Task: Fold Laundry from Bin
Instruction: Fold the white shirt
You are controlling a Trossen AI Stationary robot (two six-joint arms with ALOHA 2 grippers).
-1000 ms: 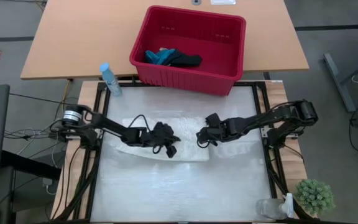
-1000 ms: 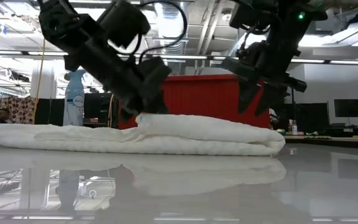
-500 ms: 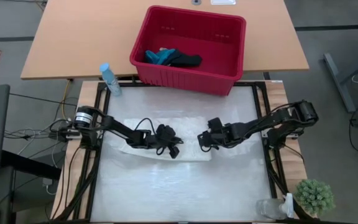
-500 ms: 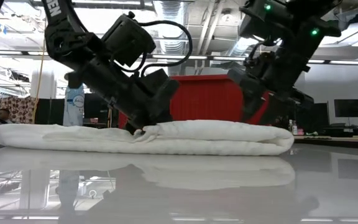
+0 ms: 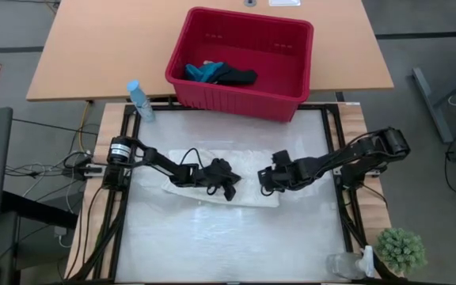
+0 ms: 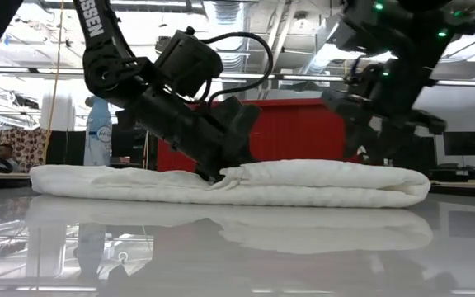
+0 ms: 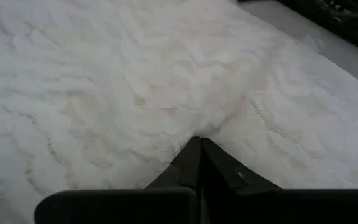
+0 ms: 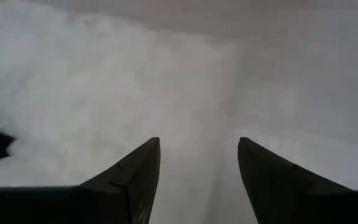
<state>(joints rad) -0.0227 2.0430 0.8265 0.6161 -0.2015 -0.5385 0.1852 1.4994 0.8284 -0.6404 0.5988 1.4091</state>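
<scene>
White lacy cloth [image 5: 212, 184] folded flat before red bin [image 5: 244, 96]; pinched by shut left gripper [image 5: 226, 184]; right gripper [image 5: 266, 182] part open, empty, at cloth's far end.

A lab: exposed ceiling ducts [image 6: 246, 25] and monitors [image 6: 460, 144] behind the table.

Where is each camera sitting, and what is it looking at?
High: above, looking straight down; both arms, white cloth, red bin.
Low: at tabletop height, looking across; both arms, cloth.
Left wrist: on the left arm; its shut left end effector pinches cloth.
Right wrist: on the right arm; its open right end effector over cloth.
All four show the cloth.
</scene>
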